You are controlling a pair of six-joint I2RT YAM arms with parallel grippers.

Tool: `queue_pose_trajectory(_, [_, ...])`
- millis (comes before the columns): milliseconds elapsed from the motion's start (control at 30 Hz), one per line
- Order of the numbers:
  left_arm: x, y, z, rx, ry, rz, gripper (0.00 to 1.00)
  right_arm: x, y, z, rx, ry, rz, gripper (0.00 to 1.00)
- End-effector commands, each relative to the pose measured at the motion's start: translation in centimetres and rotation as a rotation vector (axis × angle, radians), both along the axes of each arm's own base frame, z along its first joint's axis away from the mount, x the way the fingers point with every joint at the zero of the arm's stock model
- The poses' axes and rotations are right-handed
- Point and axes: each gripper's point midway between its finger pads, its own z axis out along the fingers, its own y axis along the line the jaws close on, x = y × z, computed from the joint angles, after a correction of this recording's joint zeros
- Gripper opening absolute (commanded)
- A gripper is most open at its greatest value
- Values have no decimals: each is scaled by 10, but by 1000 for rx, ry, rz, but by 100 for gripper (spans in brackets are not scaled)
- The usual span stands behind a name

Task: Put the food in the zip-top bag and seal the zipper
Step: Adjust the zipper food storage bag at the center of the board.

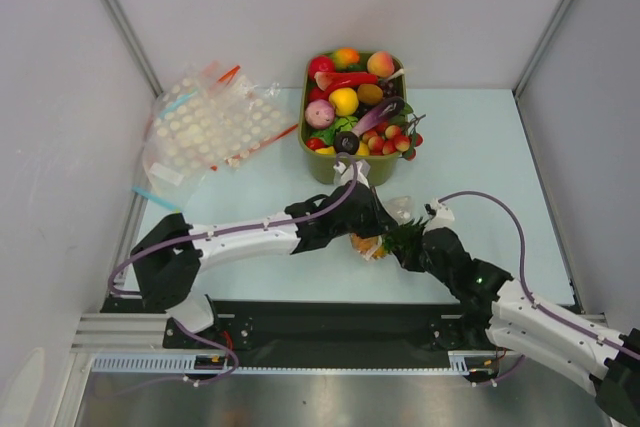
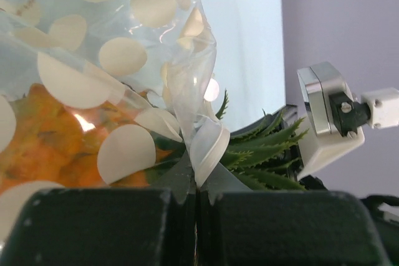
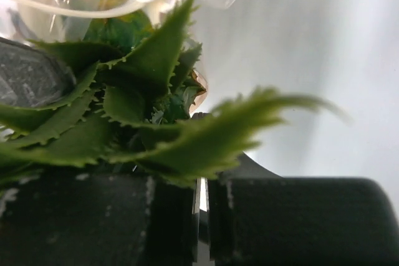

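We see round white dots on the see-through plastic bag (image 2: 143,10). The bumpy toy pineapple (image 2: 50,147) is orange, its spiky leaf top (image 3: 156,91) green. The plastic tub (image 1: 330,171) is green, the table (image 1: 480,147) pale blue.

Place: we take this for a robot lab test cell | Signs: we see plain white panels (image 1: 60,97) boxing in a pale blue table (image 1: 470,147) | metal rails (image 1: 130,332) at its near edge | cabled left arm (image 1: 240,237) and right arm (image 1: 540,322) bolted there | green bin (image 1: 322,169) of toy fruit (image 1: 344,100)
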Motion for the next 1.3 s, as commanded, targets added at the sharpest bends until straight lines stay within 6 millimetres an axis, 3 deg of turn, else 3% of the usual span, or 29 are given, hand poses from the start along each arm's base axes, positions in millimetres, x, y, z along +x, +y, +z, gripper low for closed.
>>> queue_pose_trajectory(0, [-36,-15,-8,64,21,-129,0,20,30,71,175,-157,26,8])
queue_pose_trajectory(200, [-30,11,17,17,-8,-51,0,21,28,79,177,-181,25,15])
queue_pose_trajectory(233, [-32,16,11,13,19,-43,0,20,28,79,174,-178,26,16])
queue_pose_trajectory(300, [-31,24,19,-34,40,-31,0,20,28,80,169,-178,30,20])
queue_pose_trajectory(333, [-32,32,9,-35,73,-11,0,19,29,80,168,-174,34,22])
queue_pose_trajectory(400, [-27,40,19,-91,80,12,0,19,30,79,164,-171,41,25])
queue_pose_trajectory(467, [-28,53,7,-105,114,35,0,18,31,78,164,-168,47,30])
queue_pose_trajectory(500, [-25,54,25,-175,97,30,0,17,32,78,166,-167,52,31])
queue_pose_trajectory(533, [-26,61,18,-180,115,41,0,17,34,79,174,-173,60,33])
queue_pose_trajectory(633, [-22,74,29,-230,100,71,0,15,40,82,200,-183,91,40])
queue_pose_trajectory(733, [-19,87,37,-258,92,96,0,13,44,82,210,-175,107,41])
queue_pose_trajectory(933, [-14,108,42,-280,81,148,0,10,40,80,193,-164,107,45])
queue_pose_trajectory(1000, [-12,114,44,-285,77,162,0,7,38,82,200,-170,107,52])
queue_pose_trajectory(1267, [-3,138,48,-318,81,224,0,-11,41,74,235,-135,176,49])
